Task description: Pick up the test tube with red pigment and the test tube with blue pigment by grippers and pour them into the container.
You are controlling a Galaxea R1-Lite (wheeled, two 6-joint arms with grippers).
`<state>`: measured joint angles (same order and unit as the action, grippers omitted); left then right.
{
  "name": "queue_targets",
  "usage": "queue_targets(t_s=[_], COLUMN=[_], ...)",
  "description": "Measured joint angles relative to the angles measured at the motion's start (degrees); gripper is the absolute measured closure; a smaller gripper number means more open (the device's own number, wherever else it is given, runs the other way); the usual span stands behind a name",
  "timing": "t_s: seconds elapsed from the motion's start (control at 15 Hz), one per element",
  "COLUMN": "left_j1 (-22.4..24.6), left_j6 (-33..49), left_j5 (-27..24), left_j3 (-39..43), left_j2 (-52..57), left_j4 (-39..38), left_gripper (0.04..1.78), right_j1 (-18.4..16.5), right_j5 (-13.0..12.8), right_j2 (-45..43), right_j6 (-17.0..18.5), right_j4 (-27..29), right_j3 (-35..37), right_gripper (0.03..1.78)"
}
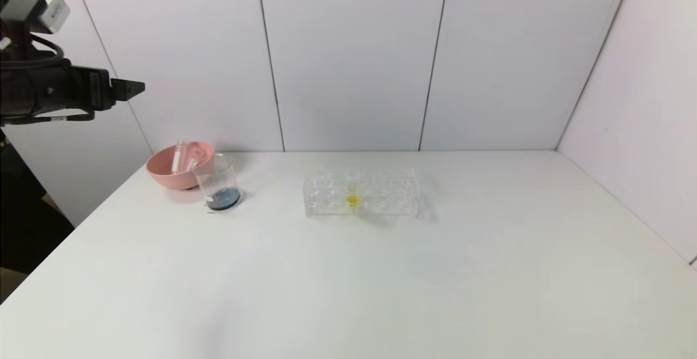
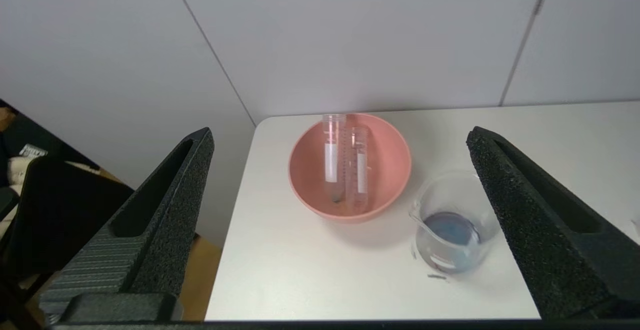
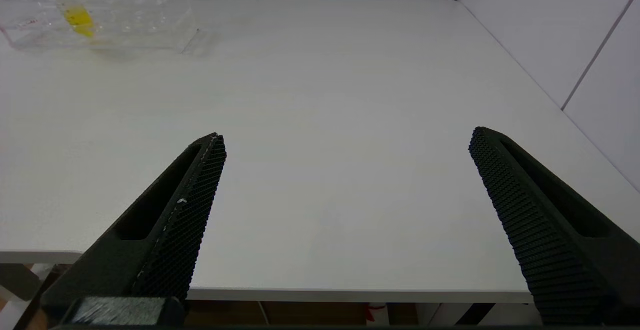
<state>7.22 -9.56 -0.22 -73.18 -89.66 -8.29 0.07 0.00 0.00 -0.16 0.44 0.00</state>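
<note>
The container point(image 1: 218, 184) is a clear beaker with dark blue-purple liquid at its bottom point(image 2: 452, 225), standing at the table's back left. Two clear test tubes point(image 2: 331, 159) point(image 2: 359, 170) lean side by side in the pink bowl point(image 1: 169, 176) beside it. Neither tube shows red or blue pigment, so I cannot tell which is which. My left gripper point(image 1: 128, 89) hangs high at the left, off the table's edge, well above and apart from bowl and beaker. In its wrist view the left gripper point(image 2: 340, 132) is open and holds nothing. My right gripper point(image 3: 347, 134) is open and empty over the near table edge.
A clear tube rack point(image 1: 362, 193) stands mid-table at the back and holds one tube with yellow liquid point(image 1: 353, 198); the rack point(image 3: 100, 14) also shows far off in the right wrist view. White wall panels close the back and right. The table's left edge runs beside the bowl point(image 2: 310, 205).
</note>
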Motion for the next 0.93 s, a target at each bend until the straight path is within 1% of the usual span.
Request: queue_targets(t_s=[0.2, 0.33, 0.47, 0.67, 0.8, 0.93], left_j1=[0.1, 0.1, 0.1, 0.1, 0.1, 0.1], left_j6=[-3.1, -6.3, -8.8, -9.9, -10.5, -12.8], left_j5=[-8.9, -15.3, -20.0, -24.2, -25.5, -27.4], left_j3=[3.9, 5.3, 7.4, 13.1, 18.2, 23.9], left_j2=[9.6, 16.1, 23.2, 36.2, 46.1, 56.4], left_j4=[4.9, 9.7, 12.9, 14.4, 14.7, 14.8], left_gripper=[0.06, 0.06, 0.06, 0.06, 0.06, 0.06], right_j1=[0.0, 0.0, 0.0, 0.0, 0.0, 0.0], right_j5=[0.0, 0.0, 0.0, 0.0, 0.0, 0.0], right_j2=[0.0, 0.0, 0.0, 0.0, 0.0, 0.0], right_j6=[0.0, 0.0, 0.0, 0.0, 0.0, 0.0], right_j4=[0.0, 0.0, 0.0, 0.0, 0.0, 0.0], right_j3=[0.0, 0.0, 0.0, 0.0, 0.0, 0.0], right_gripper=[0.04, 0.04, 0.04, 0.04, 0.04, 0.04])
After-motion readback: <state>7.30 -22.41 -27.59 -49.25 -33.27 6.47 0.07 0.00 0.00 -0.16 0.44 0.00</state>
